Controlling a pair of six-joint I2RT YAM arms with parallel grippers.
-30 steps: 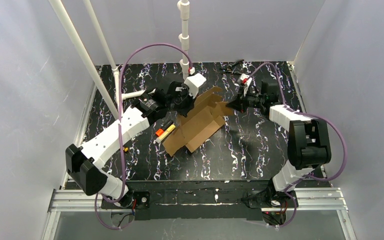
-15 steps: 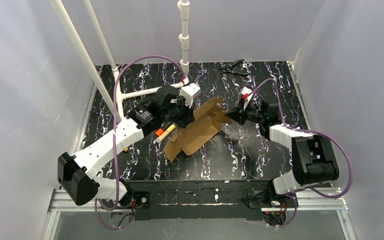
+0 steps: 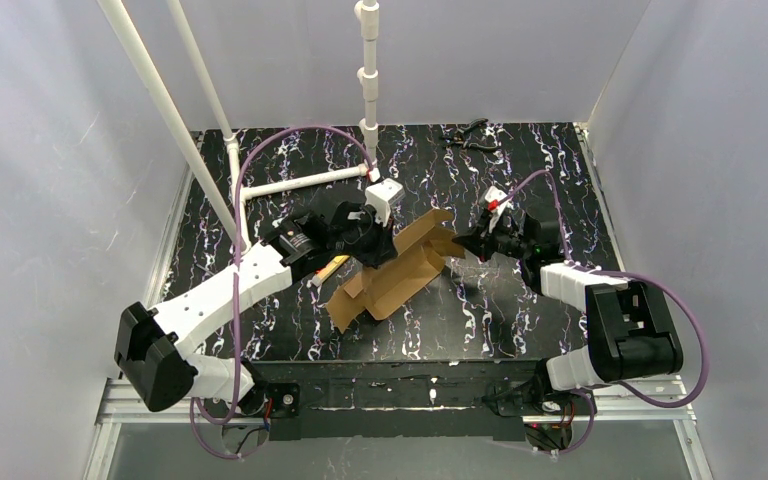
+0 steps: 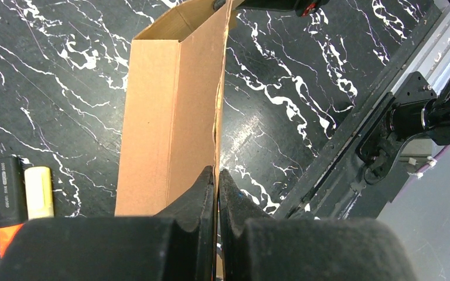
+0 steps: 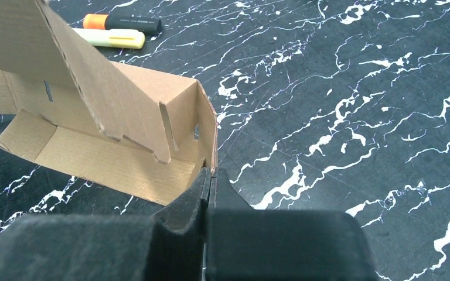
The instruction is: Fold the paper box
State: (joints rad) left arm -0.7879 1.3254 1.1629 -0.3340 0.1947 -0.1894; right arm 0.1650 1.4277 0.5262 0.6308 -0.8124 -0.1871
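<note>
The paper box (image 3: 400,272) is brown cardboard, partly formed into a long open trough, and lies slanted mid-table. My left gripper (image 3: 378,250) is shut on its upper-left side wall; in the left wrist view the thin panel edge sits pinched between the fingertips (image 4: 217,175), with the box (image 4: 164,111) stretching away. My right gripper (image 3: 463,243) is shut on the box's right end; in the right wrist view the end wall's edge is clamped at the fingertips (image 5: 210,174). There the open box (image 5: 105,155) shows its inside, and a loose slotted flap (image 5: 94,82) leans over it.
An orange-tipped black marker (image 5: 123,23) and a pale yellow stick (image 5: 109,38) lie side by side left of the box, the marker (image 4: 6,199) and the stick (image 4: 38,191) also showing beside the left fingers. White pipes (image 3: 300,182) cross the back left. A dark tool (image 3: 470,132) lies at the far edge.
Both grippers have moved toward the near side with the box between them. The box's walls have come closer together into a narrower shape. The left arm now covers most of the marker but little of the stick.
</note>
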